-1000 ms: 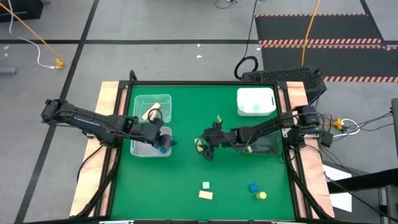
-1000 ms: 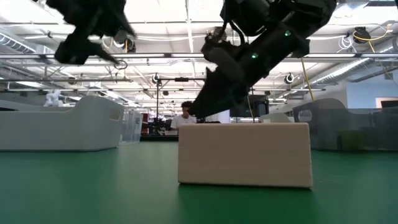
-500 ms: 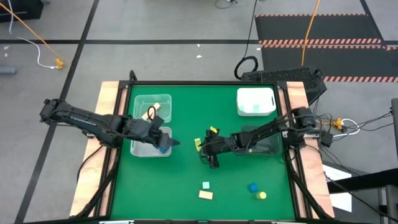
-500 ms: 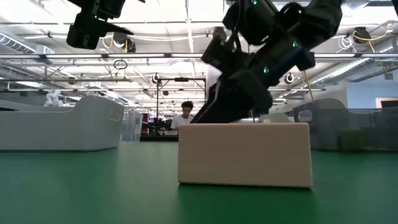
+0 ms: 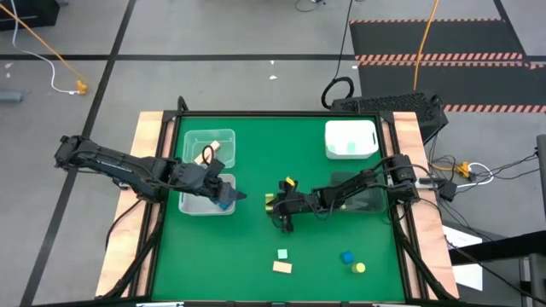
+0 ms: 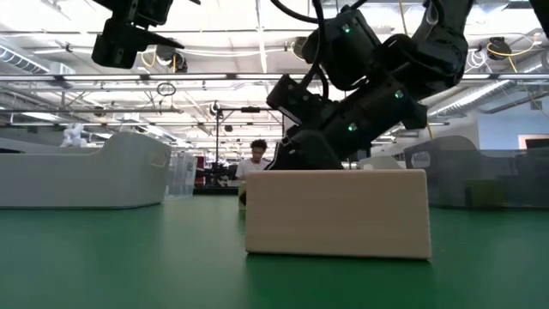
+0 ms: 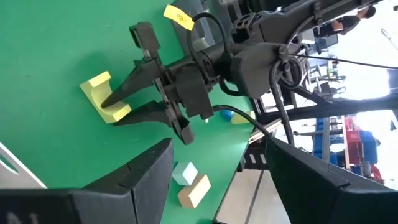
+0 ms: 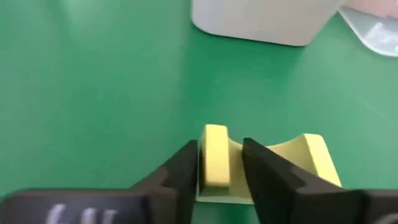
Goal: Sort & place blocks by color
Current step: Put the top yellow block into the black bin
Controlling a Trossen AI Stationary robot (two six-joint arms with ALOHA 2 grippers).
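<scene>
- Reaching across the green tabletop (image 5: 247, 247), my right gripper (image 5: 275, 205) sits low at mid-table with its fingers (image 8: 186, 171) closed around one upright leg of a yellow arch-shaped block (image 8: 214, 162); I see that leg pinched between the two dark tips in the right wrist view.
- That yellow arch-shaped block lies on the tabletop, its curved notch showing beside the gripper in the left wrist view (image 7: 102, 96).
- A small yellow tag is stuck on the right gripper.
- My left gripper (image 5: 223, 194) hangs over the nearer clear bin (image 5: 200, 207) on the left side, fingers (image 7: 149, 180) spread wide and holding nothing.
- A blue piece (image 5: 226, 203) lies at that bin's right edge, under the left gripper.
- The farther clear bin (image 5: 209, 136) holds tan wooden blocks (image 5: 212, 150).
- A white bin (image 5: 350, 139) at the far right carries a mint green piece (image 5: 351, 147).
- Near the front edge lie a mint green block (image 5: 282, 254) touching or just beside a tan wooden block (image 5: 281, 267), and to their right a blue block (image 5: 347, 257) next to a yellow cylinder (image 5: 359, 268).
- In the low view the tan wooden block (image 6: 336, 213) fills the foreground, with a person seated in the room far behind it.
</scene>
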